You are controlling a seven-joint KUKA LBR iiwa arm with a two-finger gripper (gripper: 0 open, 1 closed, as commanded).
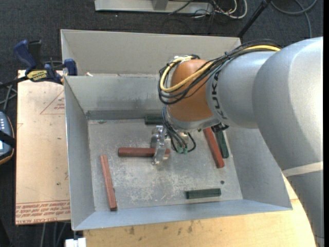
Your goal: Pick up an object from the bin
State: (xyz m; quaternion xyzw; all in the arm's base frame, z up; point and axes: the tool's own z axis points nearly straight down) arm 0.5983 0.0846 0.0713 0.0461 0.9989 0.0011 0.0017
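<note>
The right end of the short red-brown bar (134, 152) was covered by the gripper (160, 151). At 12 o'clock from the gripper, a dark green bar (152, 120) was partly hidden beneath the orange cover (187, 94). At 3 o'clock, the upper ends of a long red bar (215, 151) and a dark strip (223, 146) were concealed by the arm (277, 86), itself cut off at the right edge.
</note>
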